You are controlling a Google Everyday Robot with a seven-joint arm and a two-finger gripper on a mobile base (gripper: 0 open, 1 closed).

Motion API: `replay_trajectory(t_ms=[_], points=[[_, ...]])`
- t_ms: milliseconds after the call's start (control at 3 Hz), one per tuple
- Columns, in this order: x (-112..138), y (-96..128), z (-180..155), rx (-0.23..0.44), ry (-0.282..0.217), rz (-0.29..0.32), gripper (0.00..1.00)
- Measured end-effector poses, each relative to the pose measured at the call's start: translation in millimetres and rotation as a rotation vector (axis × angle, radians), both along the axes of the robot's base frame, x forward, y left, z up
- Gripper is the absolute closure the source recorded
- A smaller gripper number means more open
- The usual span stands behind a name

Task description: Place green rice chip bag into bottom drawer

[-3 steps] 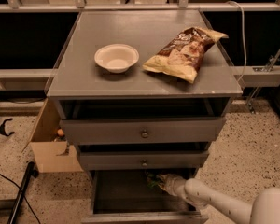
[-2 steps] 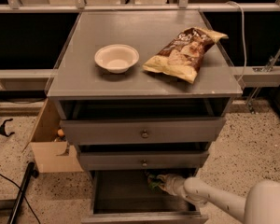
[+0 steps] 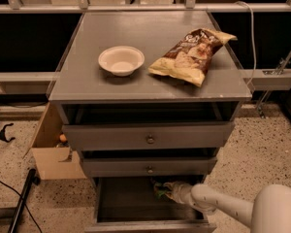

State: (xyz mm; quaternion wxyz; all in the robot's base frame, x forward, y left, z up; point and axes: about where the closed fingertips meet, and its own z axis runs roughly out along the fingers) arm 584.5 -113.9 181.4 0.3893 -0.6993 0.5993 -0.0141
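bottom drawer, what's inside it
The gripper is inside the bottom drawer, with the green bag at its tip. The drawer's back is hidden under the middle drawer.

The grey worktop (image 3: 87, 84) stands well above the claw (image 3: 166, 190), which is low inside the bottom drawer (image 3: 128, 203). Two things lie on it: a white bowl (image 3: 121, 60) above and left of the claw, and a brown-and-yellow chip bag (image 3: 191, 57) above and slightly right.
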Motion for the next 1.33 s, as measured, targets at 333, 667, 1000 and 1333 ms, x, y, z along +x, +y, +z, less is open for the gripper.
replay_trajectory(t_ms=[333, 667, 1000, 1333], points=[[0.0, 0.1, 0.0, 0.000, 0.000, 0.000, 0.58], [0.0, 0.1, 0.0, 0.000, 0.000, 0.000, 0.27], [0.0, 0.1, 0.0, 0.000, 0.000, 0.000, 0.04], [0.0, 0.1, 0.0, 0.000, 0.000, 0.000, 0.00]])
